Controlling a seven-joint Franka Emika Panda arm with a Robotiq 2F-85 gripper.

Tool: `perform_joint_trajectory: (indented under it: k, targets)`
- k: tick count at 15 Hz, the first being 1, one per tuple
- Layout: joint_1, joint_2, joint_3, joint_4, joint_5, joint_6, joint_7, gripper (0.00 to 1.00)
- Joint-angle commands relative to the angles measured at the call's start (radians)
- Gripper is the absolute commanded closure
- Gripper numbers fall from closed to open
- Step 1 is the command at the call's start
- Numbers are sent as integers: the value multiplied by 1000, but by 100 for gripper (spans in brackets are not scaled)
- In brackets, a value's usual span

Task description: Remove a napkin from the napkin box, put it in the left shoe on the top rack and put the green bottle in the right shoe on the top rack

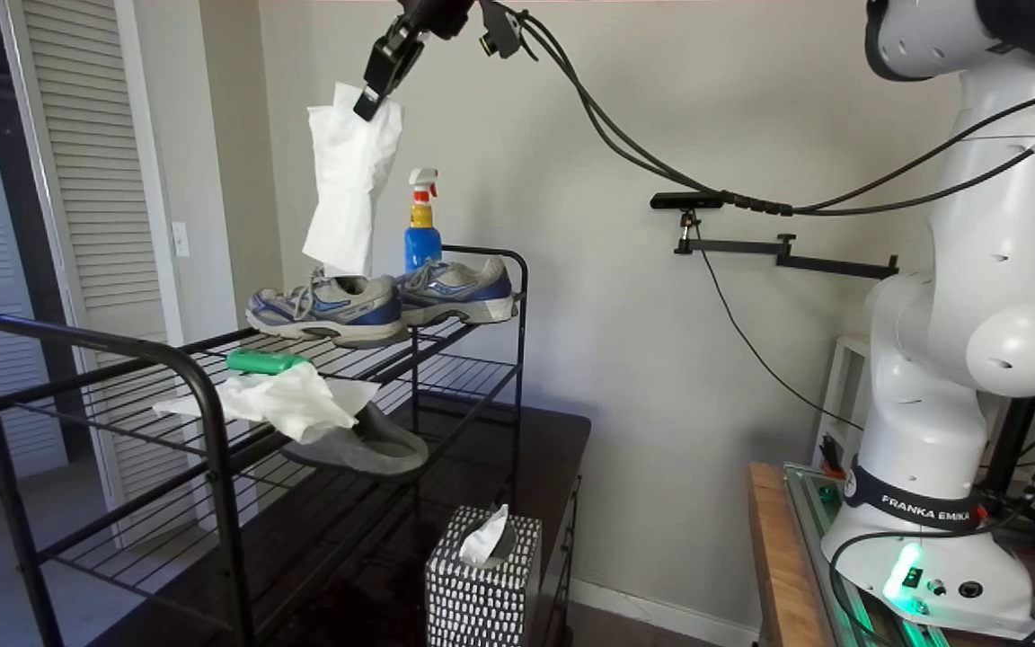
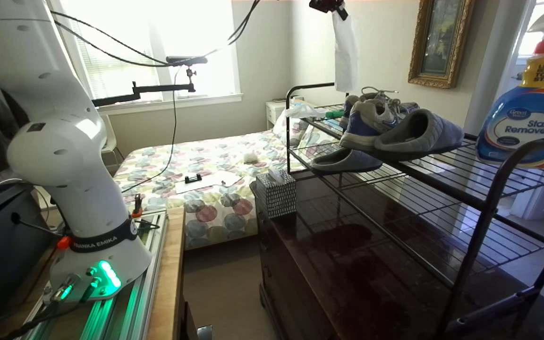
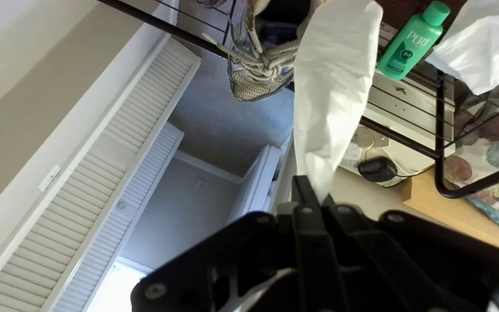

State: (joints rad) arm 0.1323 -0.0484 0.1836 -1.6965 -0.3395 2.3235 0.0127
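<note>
Checking an exterior view, we see our gripper (image 1: 368,106) pinching the napkin (image 1: 351,184) above the top rack (image 1: 338,362); well apart from it, the arm's base (image 1: 944,557) reads "FRANKA EMIKA". In an exterior view, the rack's spray bottle (image 2: 522,113) says "Stain Remover"; in the wrist view, its green bottle (image 3: 412,41), "PERT".

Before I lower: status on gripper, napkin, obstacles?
Gripper shut on napkin. Napkin hanging near shoe, contact unclear. Laces beside shoe opening might snag.
</note>
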Motion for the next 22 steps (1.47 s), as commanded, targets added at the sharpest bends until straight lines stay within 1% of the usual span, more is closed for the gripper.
perform_joint_trajectory:
  k: [1, 6, 9, 11, 13, 15, 16, 17, 20, 22]
  targets:
    - [11, 68, 2, 60, -71, -41, 16, 100]
    - [24, 152, -10, 106, -160, -26, 76, 100]
    - [29, 197, -31, 156, -190, -56, 109, 100]
    - [30, 206, -47, 163, -188, -81, 92, 100]
    - [25, 206, -58, 158, -154, -137, 47, 100]
    - [22, 205, -67, 154, -145, -197, 21, 100]
    - [22, 205, -71, 154, -153, -222, 19, 100]
    - [25, 206, -78, 156, -188, -246, 35, 100]
    - [20, 208, -81, 168, -158, -292, 2, 100]
    - [21, 209, -66, 167, -86, -296, -67, 100]
